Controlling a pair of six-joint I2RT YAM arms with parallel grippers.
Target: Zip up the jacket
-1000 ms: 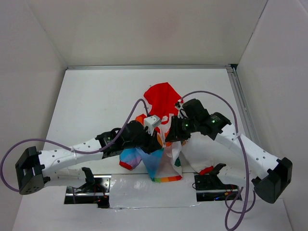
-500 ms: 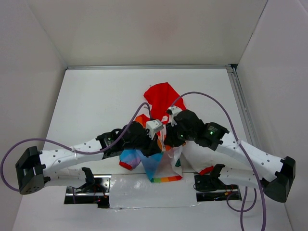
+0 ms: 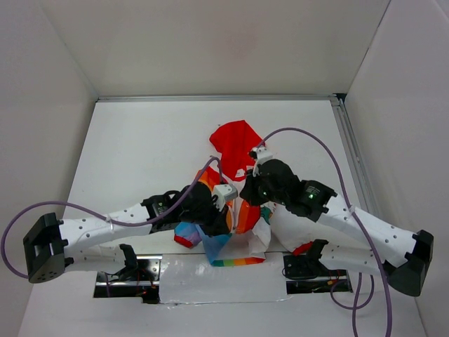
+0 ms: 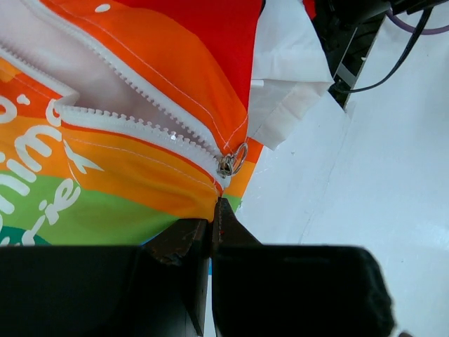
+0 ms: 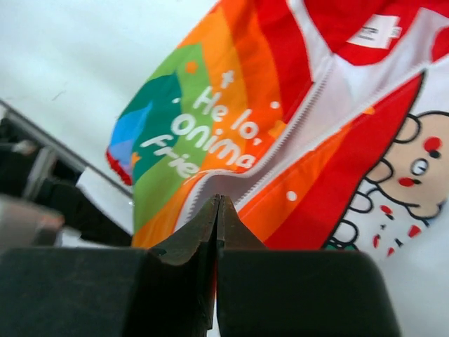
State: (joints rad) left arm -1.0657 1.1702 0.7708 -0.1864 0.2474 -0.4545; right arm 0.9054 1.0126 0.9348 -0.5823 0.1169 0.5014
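Observation:
The jacket (image 3: pixel 235 144) lies in the middle of the table with its red hood at the far end and its front open. My left gripper (image 3: pixel 223 223) is shut on its bottom hem. In the left wrist view the jaws (image 4: pixel 217 205) pinch the orange-green hem just below the metal zipper slider (image 4: pixel 229 164). My right gripper (image 3: pixel 247 196) is shut above the open zipper. In the right wrist view its tips (image 5: pixel 219 201) meet in front of the white zipper tape of the jacket (image 5: pixel 231 105). Whether they pinch any fabric does not show.
Both arm bases sit by a foil-edged cut-out (image 3: pixel 161 270) at the table's near edge. A metal rail (image 3: pixel 347 140) runs along the right side, with white walls behind and at the sides. Purple cables (image 3: pixel 309 137) loop above both arms.
My right gripper has closed and moved slightly farther from the near edge over the zipper. My left gripper has drawn the hem a little toward the near edge, bunching the jacket's lower part.

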